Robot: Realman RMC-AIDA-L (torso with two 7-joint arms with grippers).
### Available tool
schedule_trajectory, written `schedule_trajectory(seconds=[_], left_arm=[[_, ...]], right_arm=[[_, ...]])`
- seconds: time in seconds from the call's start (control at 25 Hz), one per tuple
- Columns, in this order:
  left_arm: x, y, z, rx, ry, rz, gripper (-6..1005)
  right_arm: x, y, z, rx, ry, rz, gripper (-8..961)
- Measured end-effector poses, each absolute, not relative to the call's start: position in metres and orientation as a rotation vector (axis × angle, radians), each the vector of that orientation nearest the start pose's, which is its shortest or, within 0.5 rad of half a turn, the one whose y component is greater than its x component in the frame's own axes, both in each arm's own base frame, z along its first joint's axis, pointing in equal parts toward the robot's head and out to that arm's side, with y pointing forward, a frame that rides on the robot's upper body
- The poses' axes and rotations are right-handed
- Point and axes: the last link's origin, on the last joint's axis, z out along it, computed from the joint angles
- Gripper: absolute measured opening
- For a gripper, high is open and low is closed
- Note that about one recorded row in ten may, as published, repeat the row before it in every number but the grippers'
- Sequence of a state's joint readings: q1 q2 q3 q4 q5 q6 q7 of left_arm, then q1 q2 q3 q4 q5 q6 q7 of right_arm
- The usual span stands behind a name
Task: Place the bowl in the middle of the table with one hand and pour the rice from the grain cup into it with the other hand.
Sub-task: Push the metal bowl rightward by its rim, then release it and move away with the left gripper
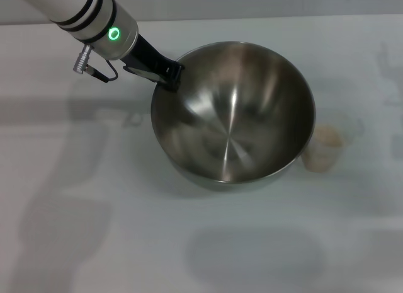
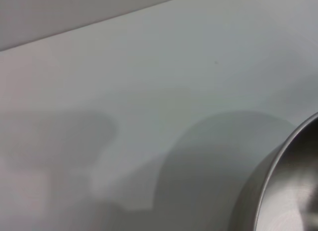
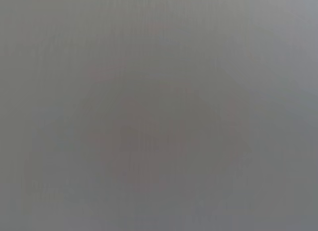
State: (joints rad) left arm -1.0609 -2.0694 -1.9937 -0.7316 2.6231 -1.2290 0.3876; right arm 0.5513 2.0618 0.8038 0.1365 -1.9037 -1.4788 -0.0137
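Note:
The steel bowl (image 1: 233,120) is held just above the white table (image 1: 94,230) near the middle, its inside shiny and without rice. My left gripper (image 1: 169,74) reaches in from the upper left and is shut on the bowl's far-left rim, one black finger inside and one outside. The bowl's rim also shows in the left wrist view (image 2: 285,186). The grain cup (image 1: 324,148) stands upright just right of the bowl, with pale rice (image 1: 327,138) in it. My right gripper is out of view; the right wrist view is a blank grey.
The white table stretches on all sides of the bowl. A soft shadow (image 1: 252,255) lies on the table in front of the bowl. A cable loop (image 1: 101,71) hangs from my left wrist.

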Motion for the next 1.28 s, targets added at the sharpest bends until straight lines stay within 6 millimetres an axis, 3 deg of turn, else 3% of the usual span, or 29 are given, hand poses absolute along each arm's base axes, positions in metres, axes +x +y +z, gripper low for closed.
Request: schedule_trajectory(seconds=[1.28], left_arm=[[-0.1384, 0.446, -0.0406, -2.38, -1.234, 0.246, 81]], right_arm=[[0.2932, 0.3554, 0.0571, -1.209, 0.242, 0.83, 725]])
